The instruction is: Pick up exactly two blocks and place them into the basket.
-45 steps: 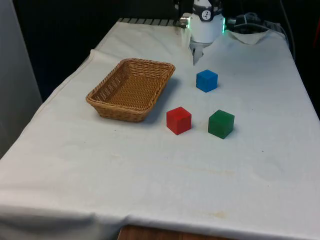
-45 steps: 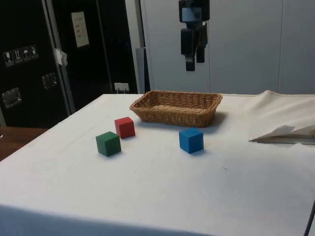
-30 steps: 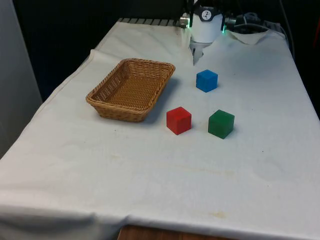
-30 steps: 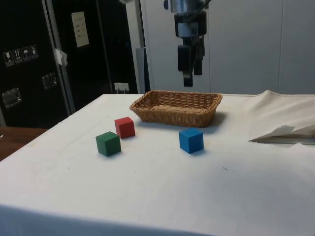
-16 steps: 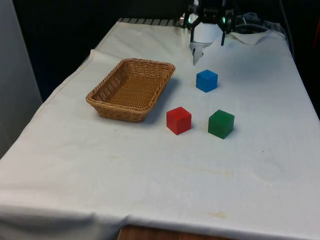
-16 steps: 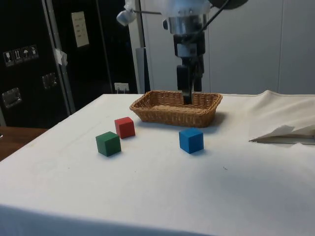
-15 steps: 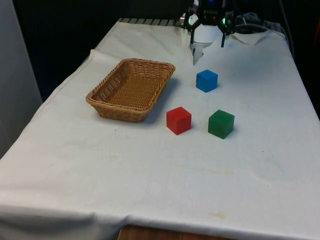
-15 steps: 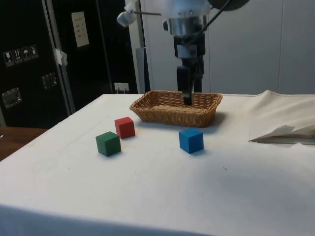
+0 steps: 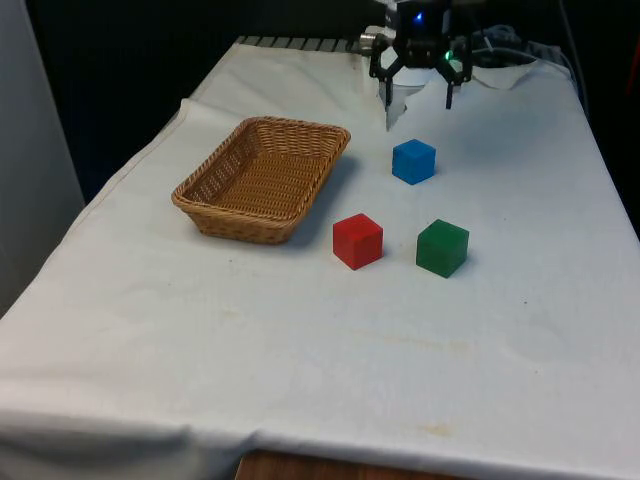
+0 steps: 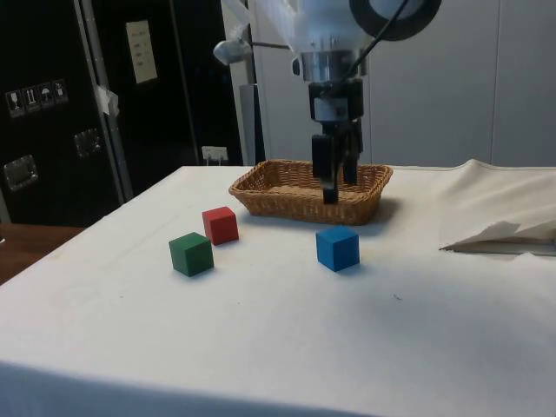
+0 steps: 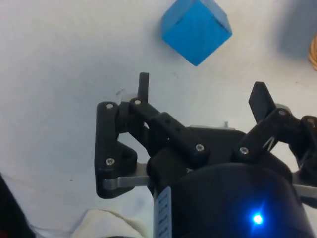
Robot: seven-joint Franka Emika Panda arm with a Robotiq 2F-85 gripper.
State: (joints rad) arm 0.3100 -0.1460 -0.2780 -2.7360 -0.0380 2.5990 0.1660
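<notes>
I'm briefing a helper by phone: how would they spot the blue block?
Find the wicker basket on the white cloth. Three blocks sit beside it; the blue block lies nearest the open gripper, while the red block and green block pair up farther off.

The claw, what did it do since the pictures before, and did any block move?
The claw came down towards the blue block, open and holding nothing. The blue, red block and green block stayed put on the cloth, and the basket too.

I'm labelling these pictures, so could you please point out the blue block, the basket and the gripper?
blue block [image 9: 413,161]: front view, front face.
basket [image 9: 236,225]: front view, near wall.
gripper [image 10: 334,193]: side view, between the fingertips.
</notes>
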